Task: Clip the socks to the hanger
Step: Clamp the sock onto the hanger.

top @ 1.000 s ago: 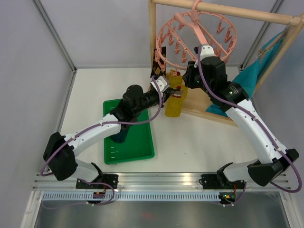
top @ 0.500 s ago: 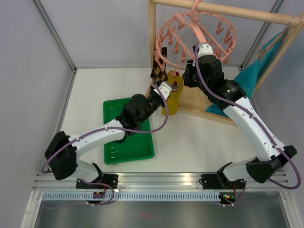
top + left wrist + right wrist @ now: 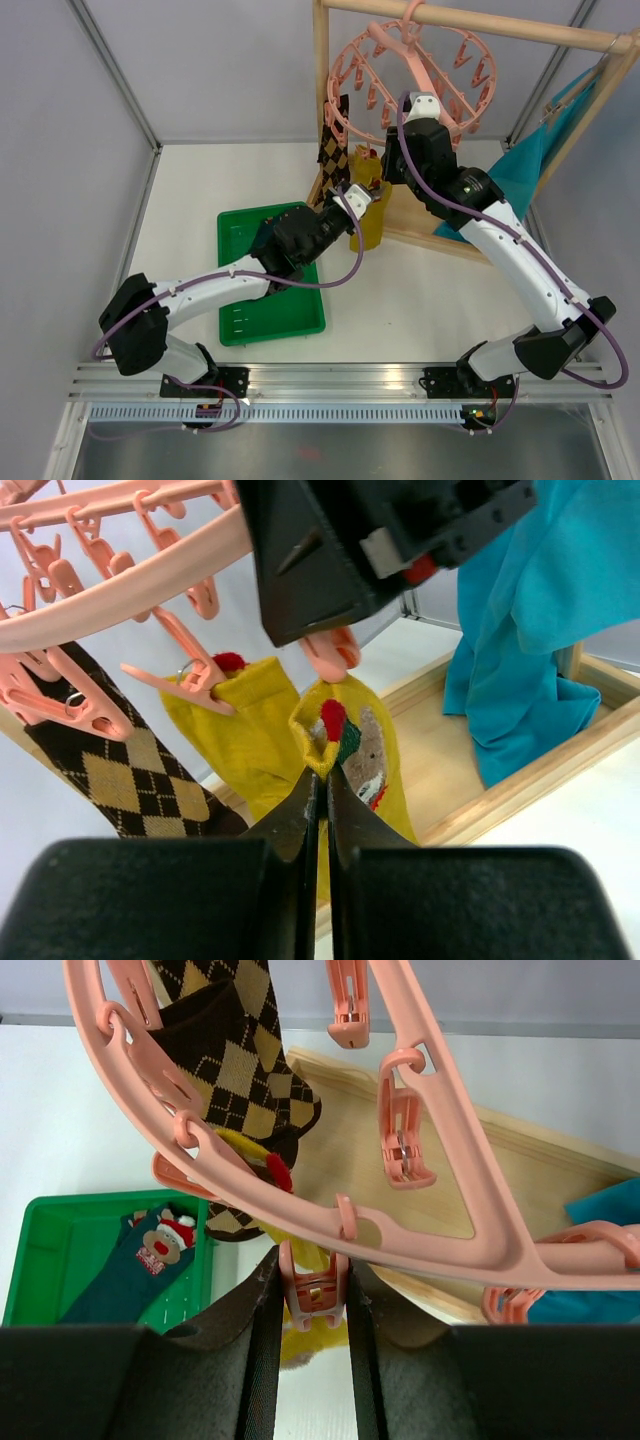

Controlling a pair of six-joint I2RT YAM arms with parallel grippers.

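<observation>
Left wrist view gives us the left hand (image 3: 318, 780) with its fingers pressed together on the top edge of a yellow sock (image 3: 365, 755) that bears a small red, green and brown figure. The sock hangs down from that pinch. Just above its cuff sits a pink clip (image 3: 330, 652), under the dark body of the other arm; we cannot tell whether clip and cuff touch. To the left of the left hand a second yellow sock (image 3: 245, 730) is already held by a clip, and further left an argyle sock (image 3: 130, 780) hangs from the hanger (image 3: 110, 600). Off to the right lies a teal cloth (image 3: 540, 630) on the wooden rack (image 3: 600, 695). From the right wrist, we see the right hand (image 3: 310, 1272) clamped on that clip, squeezing it from both sides below the hanger's ring. Beyond it, down to the left, a teal sock (image 3: 130, 1275) rests in a green tray (image 3: 40, 1240) on the tabletop (image 3: 420, 300).
</observation>
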